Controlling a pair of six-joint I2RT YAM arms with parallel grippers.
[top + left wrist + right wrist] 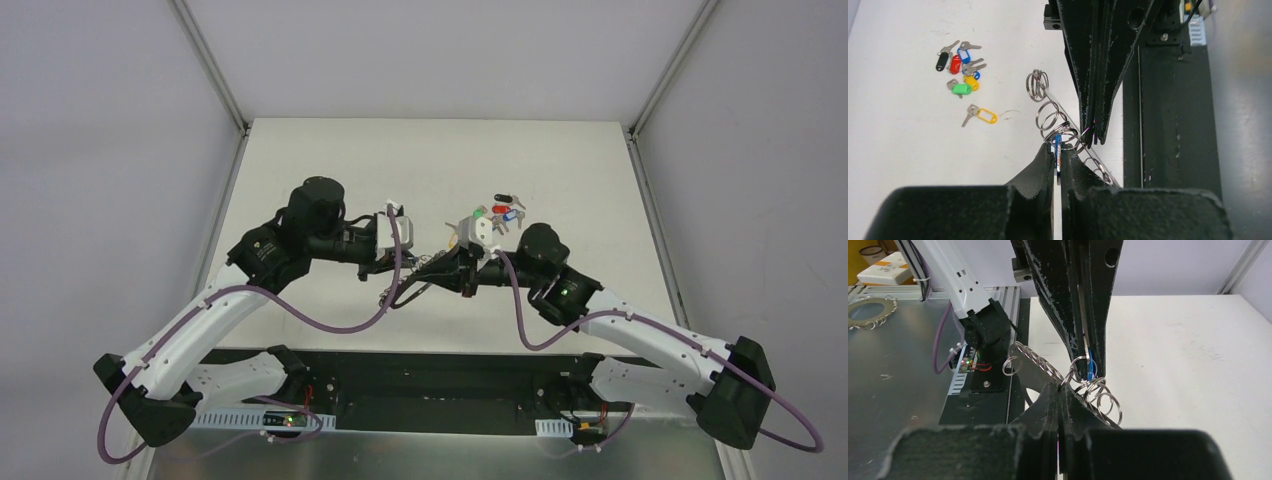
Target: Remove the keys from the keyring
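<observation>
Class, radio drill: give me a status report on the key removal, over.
Left gripper shut on blue key. Right gripper shut on keyring. Loose keys piled well aside, nothing in the way.

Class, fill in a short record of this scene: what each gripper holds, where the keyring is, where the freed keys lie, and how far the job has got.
Left gripper: shut on a blue key
Right gripper: shut on the keyring, at its flat grey plate
Keyring position: between both grippers, over the middle of the table; several small rings empty
Loose keys: clustered on the table, apart from the keyring; black, red, blue, yellow and green tags
Progress: several keys off; blue key apparently on its ring
</observation>
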